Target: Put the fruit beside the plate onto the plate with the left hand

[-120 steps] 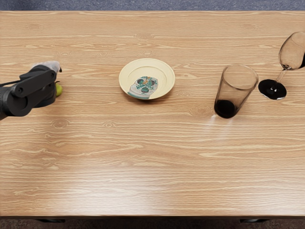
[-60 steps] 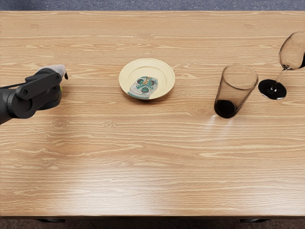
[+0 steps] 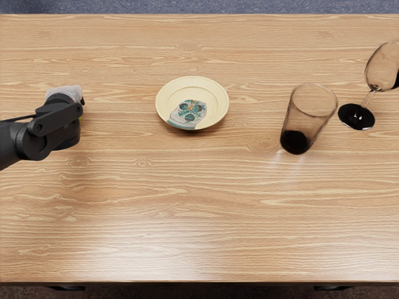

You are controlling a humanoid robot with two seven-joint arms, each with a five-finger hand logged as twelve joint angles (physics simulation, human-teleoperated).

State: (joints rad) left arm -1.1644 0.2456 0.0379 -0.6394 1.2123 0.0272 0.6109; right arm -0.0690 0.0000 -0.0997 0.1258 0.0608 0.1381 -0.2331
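A cream plate (image 3: 216,93) with a green and blue pattern in its middle lies on the wooden table, left of centre, with nothing on it. My left arm comes in from the left edge, and its hand (image 3: 65,95) hovers over the table well to the left of the plate. The dark forearm and wrist cover the spot under the hand. Only a sliver of green fruit shows at the hand's right edge. The right arm is out of the picture.
A tall drinking glass (image 3: 307,118) with a dark bottom stands right of the plate. A wine glass (image 3: 376,78) with a dark foot stands at the right edge. The table's front edge (image 3: 199,281) runs along the bottom.
A second ago a small green fruit peeked out beside my left wrist; the arm now hides most of it. The hand moved slightly right, then back a little.
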